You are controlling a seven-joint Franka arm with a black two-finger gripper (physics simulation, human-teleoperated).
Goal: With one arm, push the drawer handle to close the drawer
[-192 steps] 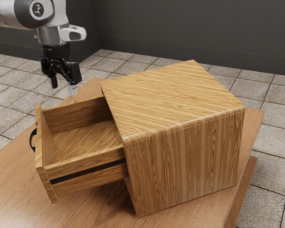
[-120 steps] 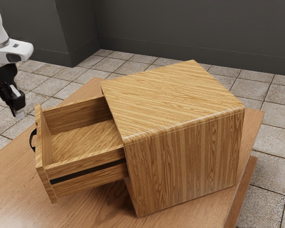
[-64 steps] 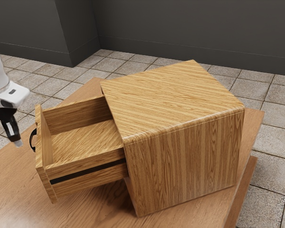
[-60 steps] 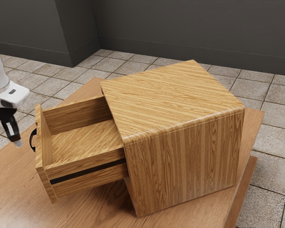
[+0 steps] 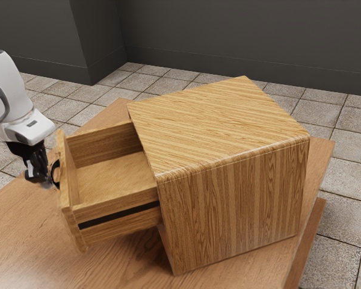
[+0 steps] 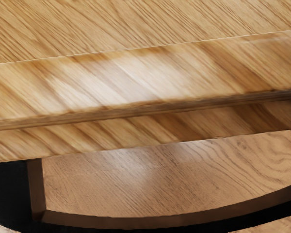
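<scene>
Jutting from the cabinet (image 5: 222,129) toward the exterior view's left, the drawer (image 5: 114,206) is partly open, its black handle (image 5: 53,173) on the front. My gripper (image 5: 46,180) is right by that handle; I can't tell whether it's open or closed. The cabinet sits on the wooden table (image 5: 24,241), tiled floor (image 5: 343,180) beyond.

No writing can be read — no text, label, brand, number or sign — in either the exterior view or the wrist view.
</scene>
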